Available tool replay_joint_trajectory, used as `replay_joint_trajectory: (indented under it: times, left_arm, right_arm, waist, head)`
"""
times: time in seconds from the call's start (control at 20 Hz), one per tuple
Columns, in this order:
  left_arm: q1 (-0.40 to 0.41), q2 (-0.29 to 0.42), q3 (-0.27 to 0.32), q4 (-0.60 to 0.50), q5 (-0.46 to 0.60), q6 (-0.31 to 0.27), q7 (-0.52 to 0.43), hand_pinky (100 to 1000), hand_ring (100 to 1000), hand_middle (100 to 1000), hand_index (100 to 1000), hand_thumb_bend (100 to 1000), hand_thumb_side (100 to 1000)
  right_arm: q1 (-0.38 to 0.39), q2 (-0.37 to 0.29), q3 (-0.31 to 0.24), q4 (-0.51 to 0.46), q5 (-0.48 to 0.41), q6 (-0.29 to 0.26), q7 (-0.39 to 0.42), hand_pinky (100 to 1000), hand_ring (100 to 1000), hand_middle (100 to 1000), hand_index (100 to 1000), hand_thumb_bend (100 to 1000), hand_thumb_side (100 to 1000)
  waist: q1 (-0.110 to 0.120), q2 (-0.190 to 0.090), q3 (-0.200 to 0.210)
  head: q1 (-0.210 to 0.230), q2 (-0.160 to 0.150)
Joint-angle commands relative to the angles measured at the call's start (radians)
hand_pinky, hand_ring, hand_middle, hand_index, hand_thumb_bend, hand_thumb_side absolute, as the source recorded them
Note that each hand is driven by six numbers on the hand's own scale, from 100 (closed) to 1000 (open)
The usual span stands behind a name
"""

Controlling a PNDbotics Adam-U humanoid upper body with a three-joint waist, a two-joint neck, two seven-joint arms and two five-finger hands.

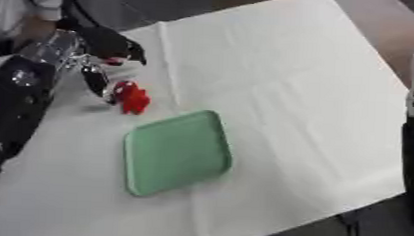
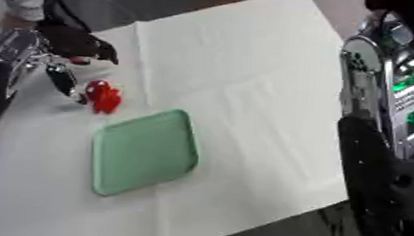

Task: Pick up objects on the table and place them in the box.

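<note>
Beside left hand (image 1: 96,77): small red lumpy object (image 1: 133,99), on white table (image 1: 281,93).

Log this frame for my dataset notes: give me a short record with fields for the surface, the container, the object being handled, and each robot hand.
surface: table under a white cloth
container: shallow green rectangular plastic tray, nothing in it
object: small red item, on the cloth just beyond the tray's far left corner
left robot hand: at the red item, fingers reaching down beside it; grip unclear
right robot hand: partly visible at the right edge, raised above the table
</note>
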Motion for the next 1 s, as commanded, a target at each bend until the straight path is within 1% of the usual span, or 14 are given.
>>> replay_joint_trajectory:
  times: [0.05, 0.1, 0.35, 0.55, 0.6, 0.65, 0.7, 0.75, 0.8, 0.85, 0.9, 0.95, 1.0]
  left_arm:
    - [-0.013, 0.011, 0.015, 0.013, 0.030, 0.004, -0.025, 736, 756, 856, 907, 716, 279]
    - [-0.012, 0.009, 0.017, 0.021, 0.043, 0.006, -0.037, 722, 741, 834, 901, 709, 281]
    - [-0.004, 0.000, 0.019, 0.045, 0.126, 0.010, -0.088, 704, 720, 820, 898, 704, 281]
    - [0.002, -0.003, 0.015, 0.045, 0.152, 0.015, -0.111, 685, 701, 806, 879, 681, 273]
    - [0.002, -0.002, 0.014, 0.044, 0.155, 0.016, -0.113, 624, 641, 770, 845, 654, 264]
    - [0.002, -0.001, 0.013, 0.041, 0.156, 0.017, -0.112, 573, 605, 751, 824, 634, 256]
    - [0.002, 0.001, 0.012, 0.037, 0.156, 0.018, -0.110, 488, 542, 708, 783, 582, 252]
    - [0.002, 0.004, 0.011, 0.031, 0.153, 0.021, -0.104, 430, 510, 681, 756, 557, 243]
    - [0.003, 0.006, 0.009, 0.026, 0.149, 0.023, -0.097, 339, 458, 644, 718, 511, 219]
    - [0.003, 0.009, 0.007, 0.017, 0.145, 0.022, -0.084, 288, 421, 615, 685, 477, 199]
    - [0.004, 0.011, 0.005, 0.012, 0.140, 0.020, -0.070, 247, 386, 586, 647, 434, 182]
    - [0.004, 0.013, 0.003, 0.005, 0.139, 0.011, -0.051, 232, 373, 569, 621, 411, 170]
    - [0.005, 0.016, 0.001, 0.002, 0.140, 0.000, -0.032, 228, 378, 560, 598, 403, 160]
  right_arm:
    - [-0.022, 0.003, -0.001, -0.010, -0.003, 0.002, 0.000, 231, 381, 428, 485, 106, 363]
    - [-0.022, 0.004, -0.002, -0.010, -0.003, 0.002, 0.000, 231, 381, 428, 485, 103, 368]
    - [-0.024, 0.005, -0.002, -0.010, -0.005, 0.001, 0.000, 231, 382, 429, 485, 103, 368]
    - [-0.026, 0.006, -0.002, -0.010, -0.005, 0.001, 0.000, 231, 382, 429, 486, 103, 369]
    - [-0.026, 0.006, -0.002, -0.010, -0.005, 0.001, 0.000, 231, 382, 430, 486, 103, 369]
    - [-0.026, 0.006, -0.002, -0.010, -0.005, 0.000, 0.000, 231, 382, 430, 486, 104, 369]
    - [-0.026, 0.006, -0.002, -0.010, -0.005, 0.000, 0.000, 231, 382, 430, 486, 104, 369]
    - [-0.026, 0.005, -0.002, -0.010, -0.005, 0.000, 0.000, 231, 382, 430, 486, 103, 369]
    - [-0.026, 0.005, -0.002, -0.010, -0.005, 0.000, 0.000, 231, 382, 429, 486, 103, 369]
    - [-0.025, 0.005, -0.002, -0.010, -0.005, 0.000, 0.000, 231, 382, 429, 486, 103, 368]
    - [-0.025, 0.004, -0.002, -0.010, -0.005, 0.000, 0.000, 230, 381, 429, 486, 103, 369]
    - [-0.025, 0.003, -0.001, -0.010, -0.005, 0.000, 0.001, 230, 381, 429, 486, 103, 368]
    - [-0.024, 0.002, -0.001, -0.010, -0.005, 0.000, 0.001, 230, 381, 429, 486, 103, 368]
  waist:
    - [-0.004, -0.013, -0.001]
    - [-0.004, -0.012, -0.001]
    - [-0.003, -0.011, -0.003]
    - [-0.001, -0.010, -0.005]
    - [-0.001, -0.010, -0.005]
    - [0.000, -0.010, -0.005]
    - [0.000, -0.010, -0.005]
    - [0.000, -0.011, -0.004]
    - [0.000, -0.011, -0.004]
    - [0.000, -0.011, -0.003]
    - [0.000, -0.011, -0.002]
    - [-0.001, -0.011, -0.001]
    - [-0.001, -0.011, 0.000]
  head:
    - [0.012, -0.013]
    - [0.012, -0.014]
    - [0.013, -0.013]
    - [0.013, -0.012]
    - [0.014, -0.011]
    - [0.014, -0.010]
    - [0.014, -0.009]
    - [0.014, -0.009]
    - [0.015, -0.008]
    - [0.015, -0.007]
    - [0.015, -0.007]
    - [0.014, -0.007]
    - [0.014, -0.006]
